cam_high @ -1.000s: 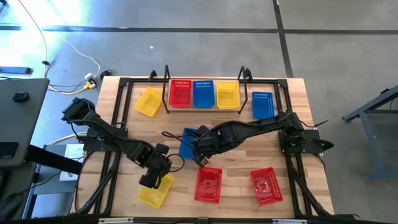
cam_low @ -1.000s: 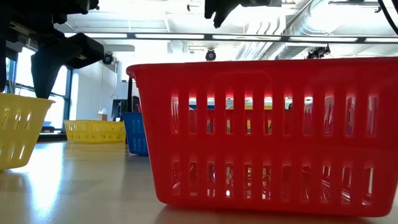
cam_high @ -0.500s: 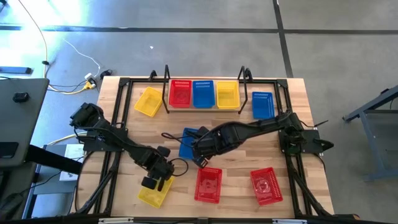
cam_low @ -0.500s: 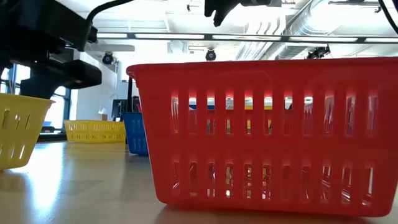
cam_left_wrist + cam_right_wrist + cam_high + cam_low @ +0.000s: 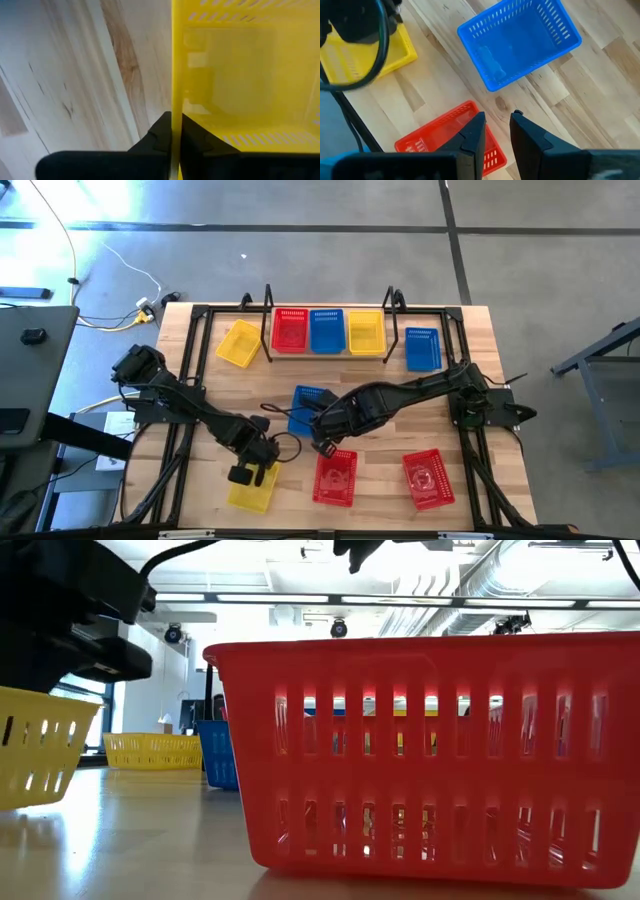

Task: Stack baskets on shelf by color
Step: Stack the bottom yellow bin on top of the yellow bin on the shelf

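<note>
My left gripper (image 5: 244, 472) is shut on a yellow basket (image 5: 254, 492) at the table's near left. My right gripper (image 5: 324, 443) hovers with its fingers a little apart and nothing between them. It is over bare wood between a blue basket (image 5: 306, 406) and a red basket (image 5: 335, 478). The shelf (image 5: 328, 351) at the far edge carries a red basket (image 5: 290, 330), a blue one (image 5: 326, 330) and a yellow one (image 5: 364, 332) side by side, each resting on its base. My left gripper pinches one side wall of the yellow basket at its rim (image 5: 176, 100), with one finger inside the basket and one outside. The fingers come from above, pointing down. The basket stands upright with its open side up; I cannot tell whether its base rests on the table.
A second yellow basket (image 5: 240, 342) lies left of the shelf and a blue one (image 5: 421, 348) right of it. Another red basket (image 5: 428, 480) sits at the near right. Black frame rails (image 5: 190, 370) run along the table's left and right sides.
My left gripper has come down onto the yellow basket's wall and shut on it; the basket has turned a little and now lies squarer to the table's edge. My right gripper has moved toward the near edge, off the blue basket.
</note>
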You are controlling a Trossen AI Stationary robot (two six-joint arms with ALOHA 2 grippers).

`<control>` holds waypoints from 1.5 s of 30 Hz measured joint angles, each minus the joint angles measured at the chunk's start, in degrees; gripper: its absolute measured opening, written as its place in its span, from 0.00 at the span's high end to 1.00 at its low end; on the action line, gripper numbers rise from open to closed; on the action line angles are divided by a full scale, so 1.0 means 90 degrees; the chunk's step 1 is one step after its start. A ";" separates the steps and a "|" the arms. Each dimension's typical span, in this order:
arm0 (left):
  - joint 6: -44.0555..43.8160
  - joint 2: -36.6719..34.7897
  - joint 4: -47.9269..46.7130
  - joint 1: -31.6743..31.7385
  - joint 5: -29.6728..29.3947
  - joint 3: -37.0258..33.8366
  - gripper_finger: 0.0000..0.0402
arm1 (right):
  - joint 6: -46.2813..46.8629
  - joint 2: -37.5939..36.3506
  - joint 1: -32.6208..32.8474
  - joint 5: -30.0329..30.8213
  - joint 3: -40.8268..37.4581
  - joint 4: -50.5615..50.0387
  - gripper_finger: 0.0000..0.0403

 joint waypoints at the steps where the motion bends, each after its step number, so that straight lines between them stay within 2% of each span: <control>1: -0.0091 -0.0035 -0.0042 0.0000 0.0012 0.0002 0.99 | -0.0118 0.0000 0.0000 -0.0025 -0.0001 0.0002 0.81; 9: -0.1020 -0.0606 -0.0592 0.0119 -0.0111 -0.0004 1.00 | -0.1477 0.0000 -0.0039 -0.0125 0.0001 0.0128 0.81; 19: -0.2117 -0.1517 -0.1005 0.0452 -0.0235 0.0000 1.00 | -0.3833 0.0000 -0.0163 -0.1232 0.0000 0.0584 0.81; 27: -0.3353 -0.2152 -0.1254 0.0700 -0.0511 0.0006 1.00 | -0.5978 0.0000 -0.0163 -0.1719 0.0000 0.1017 0.81; 33: -0.4424 -0.2522 -0.1574 0.0902 -0.0902 0.0002 1.00 | -0.7429 0.0000 -0.0130 -0.1505 0.0001 0.1301 0.81; 38: -0.5148 -0.2654 -0.1810 0.1090 -0.1338 0.0003 1.00 | -0.8053 -0.0001 -0.0041 -0.0694 0.0000 0.1458 0.81; 45: -0.5467 -0.2719 -0.2004 0.1432 -0.1516 -0.0005 1.00 | -0.8577 -0.0002 -0.0056 -0.0541 0.0001 0.1750 0.79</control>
